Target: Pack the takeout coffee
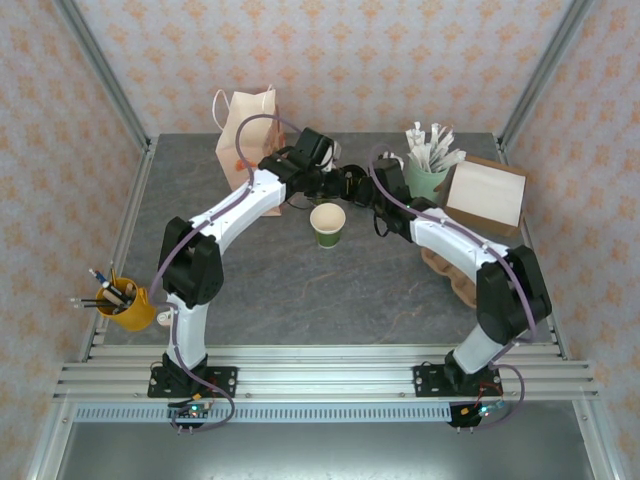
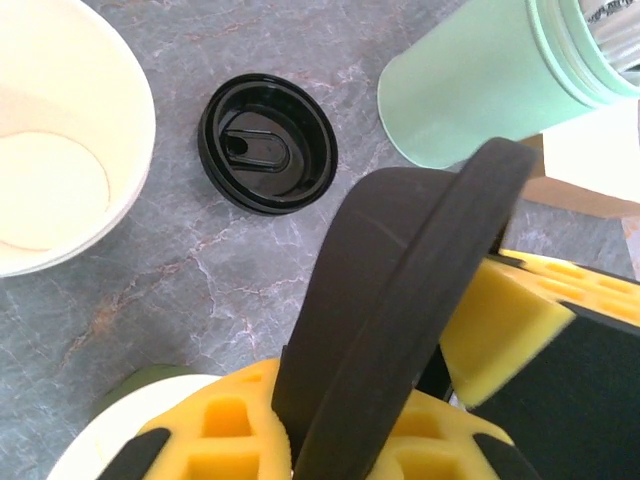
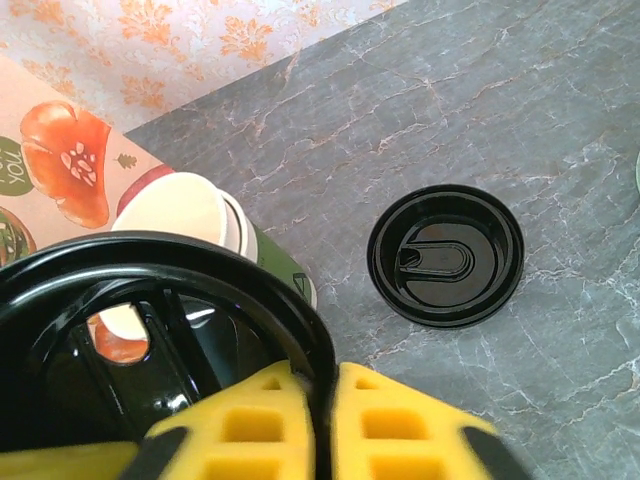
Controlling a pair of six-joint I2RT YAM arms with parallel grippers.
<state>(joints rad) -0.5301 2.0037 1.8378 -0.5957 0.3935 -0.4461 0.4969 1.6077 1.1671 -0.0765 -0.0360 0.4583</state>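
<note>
Above table [image 1: 250,290]: left end effector [image 2: 330,425], right end effector [image 3: 322,420] pinch lid [image 2: 400,270]; second lid [image 3: 445,255] below.

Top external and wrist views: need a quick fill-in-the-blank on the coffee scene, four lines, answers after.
1. The open paper cup between the arms has no ____ on it.
2. A loose lid lies flat on the grey ____.
3. The white-wrapped sticks stand in a mint-green ____.
4. The right fingers pinch a held lid coloured ____.
Missing words: lid; table; cup; black.
</note>
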